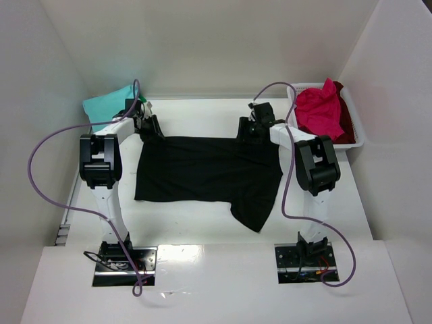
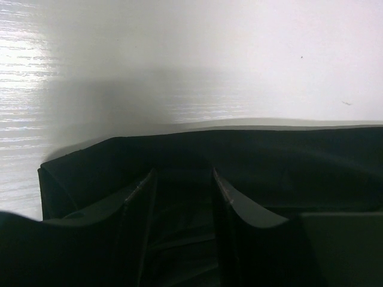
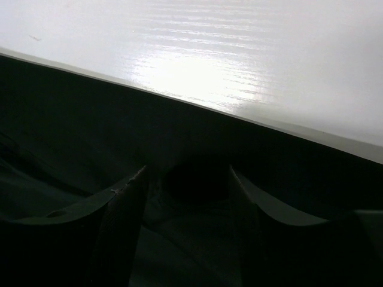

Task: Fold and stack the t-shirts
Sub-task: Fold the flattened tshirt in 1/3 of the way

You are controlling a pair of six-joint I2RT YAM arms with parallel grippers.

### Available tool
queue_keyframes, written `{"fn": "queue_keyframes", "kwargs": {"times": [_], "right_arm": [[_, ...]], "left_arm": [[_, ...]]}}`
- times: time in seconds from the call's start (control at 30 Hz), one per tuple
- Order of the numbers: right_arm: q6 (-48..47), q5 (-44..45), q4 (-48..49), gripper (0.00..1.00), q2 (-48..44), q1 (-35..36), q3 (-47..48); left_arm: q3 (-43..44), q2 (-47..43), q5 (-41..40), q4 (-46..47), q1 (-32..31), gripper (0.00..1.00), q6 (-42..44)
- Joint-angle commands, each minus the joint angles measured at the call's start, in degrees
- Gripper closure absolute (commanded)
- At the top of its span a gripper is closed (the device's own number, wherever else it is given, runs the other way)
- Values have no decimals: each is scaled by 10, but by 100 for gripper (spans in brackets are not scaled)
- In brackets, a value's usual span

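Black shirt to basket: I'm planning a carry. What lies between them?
In the top view, only the right arm and its cable lie between shirt and basket.

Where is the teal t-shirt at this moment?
In the top view, the teal t-shirt lies in the far left corner, just behind and left of the left gripper.

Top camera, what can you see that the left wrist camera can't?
Only the top view shows the left arm and right arm, the teal t-shirt at the far left, the pink-red t-shirt in the white basket, and the whole black t-shirt. Only the left wrist view shows the left jaws close up, slightly apart, black cloth between them; whether they pinch it is unclear. Both show the black t-shirt's far edge on the table.
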Motion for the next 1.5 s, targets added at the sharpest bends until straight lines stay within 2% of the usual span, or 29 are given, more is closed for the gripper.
{"fn": "queue_keyframes", "kwargs": {"times": [0.0, 0.17, 0.23, 0.3, 0.33, 0.43, 0.63, 1.0, 1.07, 1.13, 1.17, 1.3, 1.33, 1.47], "right_arm": [[-10, -18, 5, 39, 14, 10, 9], [-16, -24, -6, 49, 25, 15, 15], [-16, -24, -6, 61, 25, 20, 15], [-16, -24, -11, 69, 20, 20, 15], [-16, -24, -11, 77, 14, 20, 10], [-5, -24, -16, 86, -7, 20, -5], [15, -29, -4, 87, -88, 32, -70], [89, -54, 15, 89, -139, 71, -173], [106, -54, 15, 84, -145, 80, -181], [128, -54, -3, 59, -159, 94, -200], [138, -42, -3, 51, -165, 94, -200], [161, 18, -27, 37, -239, 94, -229], [167, 43, -39, 24, -269, 94, -223], [167, 86, -39, 23, -323, 79, -216]], "left_arm": [[13, 16, -3, -9, 0, 49, 13], [13, 16, -9, -9, 0, 43, 13], [13, 16, -9, -9, 0, 41, 13], [13, 16, -9, -9, 0, 40, 13], [13, 16, -9, -14, 0, 39, 13], [18, 16, -9, -14, 0, 39, 13], [24, 16, -9, -20, 0, 36, 13], [24, 16, -9, -20, 0, 35, 13], [24, 16, -9, -20, 0, 35, 18], [24, 16, -9, -20, 0, 35, 18], [24, 16, -9, -20, 0, 35, 18], [24, 11, -9, -20, 0, 34, 23], [24, 11, -9, -20, 0, 34, 23], [24, 6, -4, -25, 0, 34, 23]]}}
